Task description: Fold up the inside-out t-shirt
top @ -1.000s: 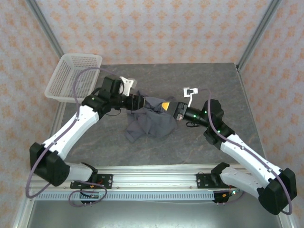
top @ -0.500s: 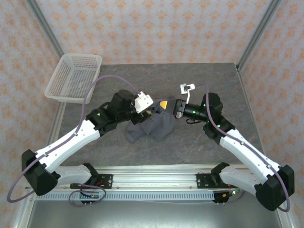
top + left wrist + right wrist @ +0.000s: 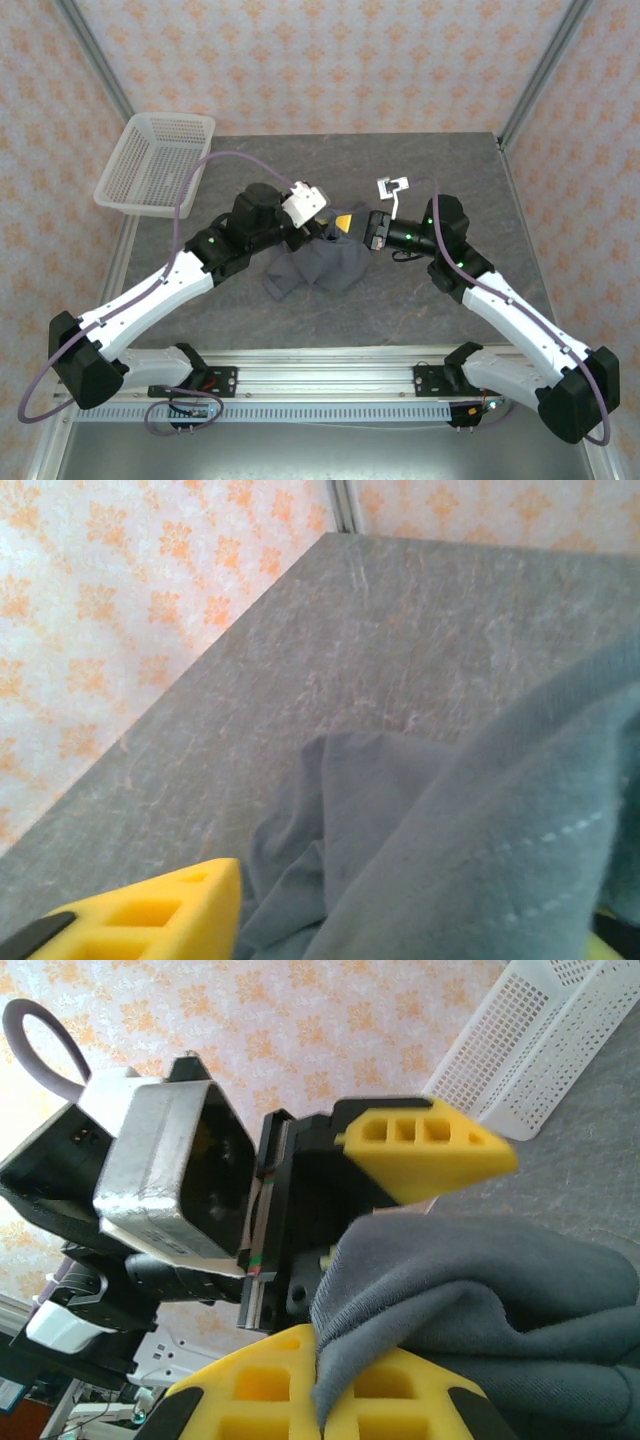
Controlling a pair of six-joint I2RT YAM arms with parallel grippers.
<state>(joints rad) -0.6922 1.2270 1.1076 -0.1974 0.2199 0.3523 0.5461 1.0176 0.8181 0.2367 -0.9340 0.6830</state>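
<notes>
The dark slate-grey t-shirt lies bunched in the middle of the table, its upper part lifted between the two grippers. My right gripper is shut on a seamed edge of the cloth, which hangs over its yellow fingers. My left gripper faces it at close range. It stands open, one yellow finger at the cloth's left and grey cloth draped across the gap. From the right wrist, its upper finger shows above the cloth and the lower one is hidden. No white tag shows.
A white mesh basket sits at the table's far left corner, also seen as a basket from the right wrist. Patterned walls and metal posts enclose the grey table. The left arm's cable loops above the table.
The left arm swung from the shirt's left side toward the middle and turned its wrist, closing on the right gripper. The right gripper shifted slightly up and back with the cloth.
</notes>
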